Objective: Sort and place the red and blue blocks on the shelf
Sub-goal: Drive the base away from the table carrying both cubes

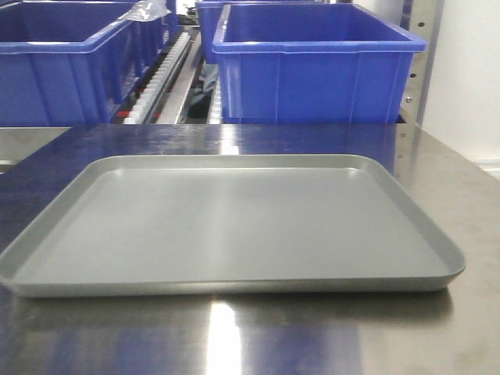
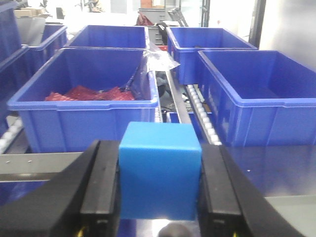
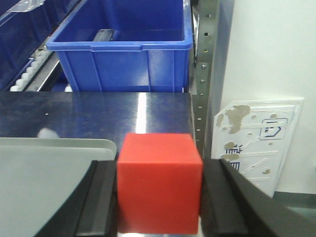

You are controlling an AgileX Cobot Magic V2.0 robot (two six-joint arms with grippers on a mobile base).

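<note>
Steel, brushed and reflective, forms the worktop (image 1: pixel 445 203) in the front view, and a shallow grey tray (image 1: pixel 234 226) with rounded corners lies flat on it. Behind the worktop runs the shelf (image 2: pixel 44 165), a stainless rack level whose flat front rail shows in the left wrist view. Large blue bins (image 1: pixel 312 78) stand on it in rows with white roller tracks (image 1: pixel 160 74) between them, and the near-left bin (image 2: pixel 89 74) holds something red and crumpled. At the right edge a perforated steel upright (image 3: pixel 206 59) rises beside a white wall (image 3: pixel 266 49), with a scuffed white panel (image 3: pixel 256 143) low against it. The left gripper (image 2: pixel 159 197) grasps the blue block (image 2: pixel 160 173), its black fingers (image 2: pixel 101 192) pressed flat to two opposite faces, the jaws spread only as wide as the cube. The block sits squarely between them, its top edge above the fingers, facing the shelf. The right gripper (image 3: pixel 159 197) clamps the red block (image 3: pixel 159 182) the same way, pads touching both sides. That cube lies over the worktop just right of the tray's rounded corner. Whether either block rests on the steel cannot be told.
</note>
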